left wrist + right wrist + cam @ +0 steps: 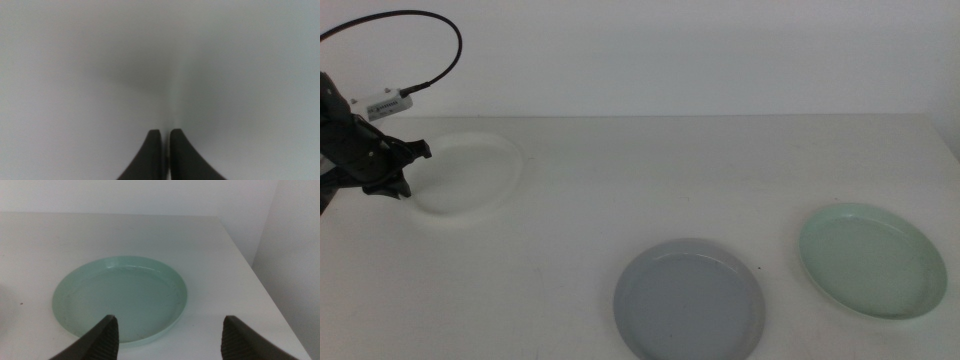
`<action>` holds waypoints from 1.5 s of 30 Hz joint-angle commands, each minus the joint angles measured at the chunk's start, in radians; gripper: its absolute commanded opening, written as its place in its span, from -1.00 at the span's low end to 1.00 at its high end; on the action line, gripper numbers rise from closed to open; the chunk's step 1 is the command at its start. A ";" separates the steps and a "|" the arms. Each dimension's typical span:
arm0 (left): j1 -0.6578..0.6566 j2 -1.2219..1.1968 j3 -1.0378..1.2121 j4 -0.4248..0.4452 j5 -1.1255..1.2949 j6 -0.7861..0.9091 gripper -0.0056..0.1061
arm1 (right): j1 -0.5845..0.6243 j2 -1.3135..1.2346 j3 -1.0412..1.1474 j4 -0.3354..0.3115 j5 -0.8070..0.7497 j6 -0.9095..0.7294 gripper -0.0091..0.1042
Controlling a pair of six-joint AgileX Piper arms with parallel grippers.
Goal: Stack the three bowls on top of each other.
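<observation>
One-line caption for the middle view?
Left tool grips white bowl's rim; grey and mint bowls lie apart.

A black, angular left tool [408, 165] of matte plastic is seen in the middle view, topped by a small white rectangular camera module [388, 101] with faint dark lettering. A thin black cable [440, 25] is looped in an arc above it. The right tool [167, 335] is shown as two dark, tapering jaws with finely ribbed inner faces.
</observation>
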State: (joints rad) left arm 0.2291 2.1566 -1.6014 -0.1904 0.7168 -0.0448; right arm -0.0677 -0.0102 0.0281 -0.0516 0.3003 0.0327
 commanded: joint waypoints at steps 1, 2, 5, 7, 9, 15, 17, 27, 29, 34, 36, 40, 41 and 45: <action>-0.001 -0.097 -0.020 0.000 0.019 0.021 -0.90 | -0.007 -0.027 -0.007 -0.006 -0.083 -0.009 0.08; -0.001 -0.117 -0.020 0.000 0.029 0.036 -0.90 | -0.007 -0.027 -0.007 -0.006 -0.083 -0.009 0.08; -0.004 -0.195 -0.013 -0.010 0.085 0.067 -0.90 | -0.007 -0.027 -0.007 -0.006 -0.083 -0.009 0.08; -0.017 -0.259 0.014 -0.014 0.102 0.093 -0.90 | -0.007 -0.027 -0.007 -0.006 -0.083 -0.009 0.08; -0.043 -0.343 0.067 -0.013 0.098 0.109 -0.90 | -0.007 -0.027 -0.007 -0.006 -0.083 -0.009 0.08; -0.175 -0.585 0.242 -0.039 0.087 0.146 -0.90 | -0.007 -0.027 -0.007 -0.006 -0.083 -0.009 0.08; -0.234 -0.638 0.283 -0.059 0.087 0.154 -0.90 | -0.007 -0.027 -0.007 -0.006 -0.083 -0.009 0.08; -0.576 -0.666 0.349 -0.118 0.074 0.149 -0.90 | -0.007 -0.027 -0.007 -0.006 -0.083 -0.008 0.08; -0.624 -0.649 0.349 -0.118 0.061 0.148 -0.90 | -0.007 -0.027 -0.007 -0.006 -0.083 -0.009 0.08; -0.702 -0.592 0.349 -0.136 0.034 0.148 -0.90 | -0.007 -0.027 -0.007 -0.006 -0.083 -0.009 0.08; -0.721 -0.561 0.349 -0.150 0.024 0.148 -0.90 | -0.007 -0.027 -0.007 -0.006 -0.083 -0.009 0.08; -0.738 -0.500 0.349 -0.172 -0.005 0.151 -0.90 | -0.007 -0.027 -0.007 -0.006 -0.083 -0.009 0.08; -0.741 -0.488 0.349 -0.176 -0.013 0.151 -0.90 | -0.007 -0.027 -0.007 -0.006 -0.083 -0.009 0.08; -0.742 -0.431 0.349 -0.216 -0.036 0.155 -0.90 | -0.007 -0.027 -0.007 -0.006 -0.083 -0.009 0.08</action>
State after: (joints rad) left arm -0.5082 1.7550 -1.2277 -0.3592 0.7236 0.1120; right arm -0.0677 -0.0102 0.0281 -0.0516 0.3003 0.0327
